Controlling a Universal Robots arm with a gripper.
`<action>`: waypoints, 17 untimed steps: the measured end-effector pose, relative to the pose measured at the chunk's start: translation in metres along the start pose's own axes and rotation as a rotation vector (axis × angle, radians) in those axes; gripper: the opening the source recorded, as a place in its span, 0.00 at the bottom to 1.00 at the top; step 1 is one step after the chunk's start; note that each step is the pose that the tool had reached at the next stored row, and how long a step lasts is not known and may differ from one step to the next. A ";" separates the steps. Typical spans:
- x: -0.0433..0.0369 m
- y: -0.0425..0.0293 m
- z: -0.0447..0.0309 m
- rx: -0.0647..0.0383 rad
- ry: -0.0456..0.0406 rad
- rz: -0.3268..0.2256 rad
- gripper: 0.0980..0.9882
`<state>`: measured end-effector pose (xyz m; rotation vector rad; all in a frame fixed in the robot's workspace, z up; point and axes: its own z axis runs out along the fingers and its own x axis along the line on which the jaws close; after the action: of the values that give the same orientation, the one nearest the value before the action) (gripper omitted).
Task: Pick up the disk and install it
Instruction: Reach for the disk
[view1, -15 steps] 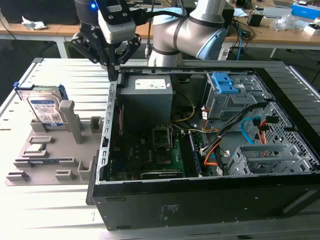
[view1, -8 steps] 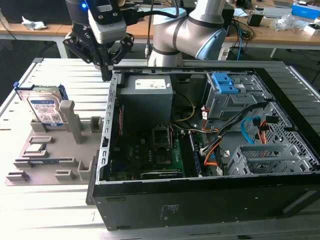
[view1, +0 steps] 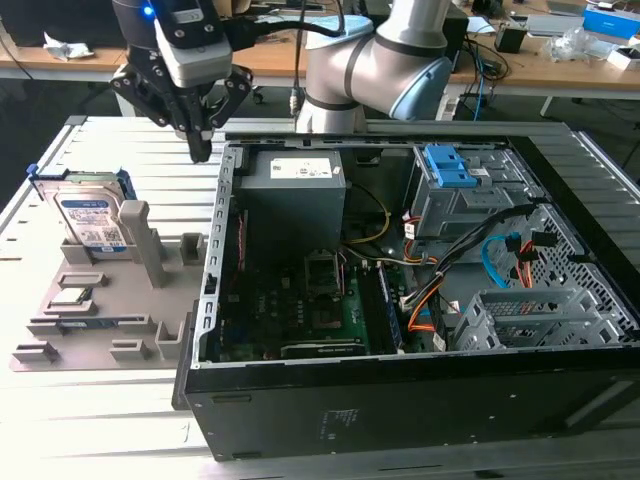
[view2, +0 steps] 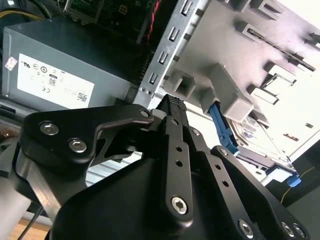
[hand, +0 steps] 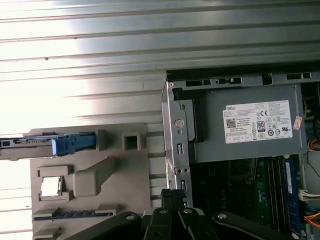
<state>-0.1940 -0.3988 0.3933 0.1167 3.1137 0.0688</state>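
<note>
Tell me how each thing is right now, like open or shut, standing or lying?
computer case: lying on its side, open.
gripper: shut, empty, hovering by the case's corner.
disk: standing on edge in the grey holder, untouched.
chip: lying flat in the holder.

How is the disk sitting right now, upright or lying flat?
Upright. In the exterior view the disk stands on edge in the grey holder, label face showing, beside the computer case.
</note>
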 end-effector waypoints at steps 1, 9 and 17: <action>0.0027 -0.0002 -0.0001 0.000 0.0000 0.000 0.01; 0.0224 -0.0017 -0.0006 0.000 -0.0001 0.000 0.01; 0.0430 -0.0032 -0.0011 0.000 0.0000 0.000 0.01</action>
<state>-0.2372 -0.3988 0.3933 0.1167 3.1137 0.0689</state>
